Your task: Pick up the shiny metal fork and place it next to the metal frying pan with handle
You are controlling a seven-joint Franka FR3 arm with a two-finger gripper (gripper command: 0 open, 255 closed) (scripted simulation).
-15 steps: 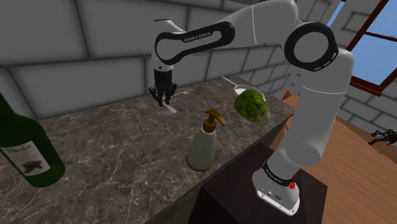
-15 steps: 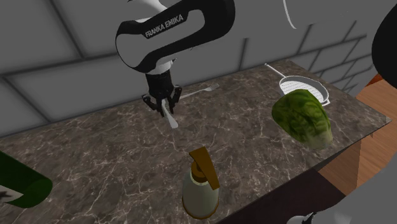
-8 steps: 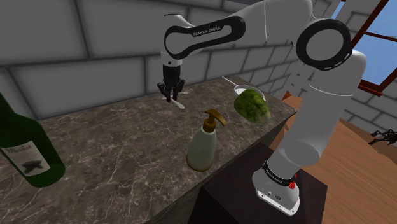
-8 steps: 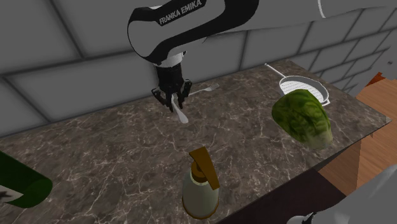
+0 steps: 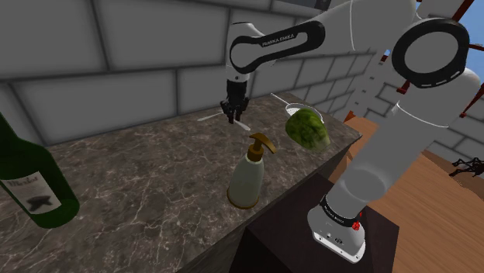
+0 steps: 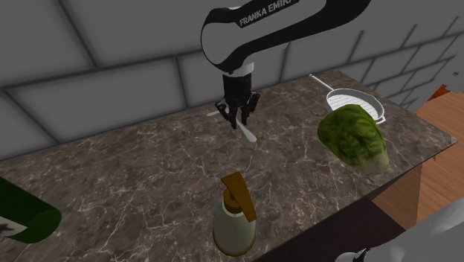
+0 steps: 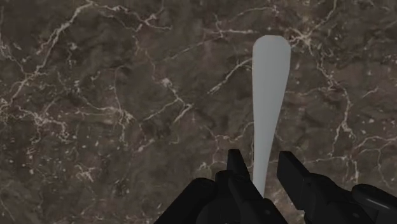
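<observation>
My black gripper (image 5: pixel 233 116) (image 6: pixel 238 120) is shut on a pale grey fork (image 5: pixel 243 125) (image 6: pixel 248 135). The fork's flat handle (image 7: pixel 270 83) sticks out past the fingertips (image 7: pixel 235 167) over dark marble. The tine end (image 6: pixel 216 113) pokes out on the wall side. The pan (image 5: pixel 292 106) (image 6: pixel 358 100) is a pale round dish with a thin handle. It rests at the counter's far corner, on the shoulder view's right, apart from the gripper. A green leafy head (image 5: pixel 308 129) (image 6: pixel 355 138) lies against the pan's near side.
A cream soap dispenser with a brown pump (image 5: pixel 250 174) (image 6: pixel 234 219) stands near the counter's front edge. A dark green bottle (image 5: pixel 31 182) stands at the shoulder view's left. A grey block wall backs the marble counter (image 5: pixel 140 178). Wooden floor lies beyond the right edge.
The arm has carried the fork toward the right of both exterior views, closer to the pan. The grip has stayed shut; nothing else moved.
</observation>
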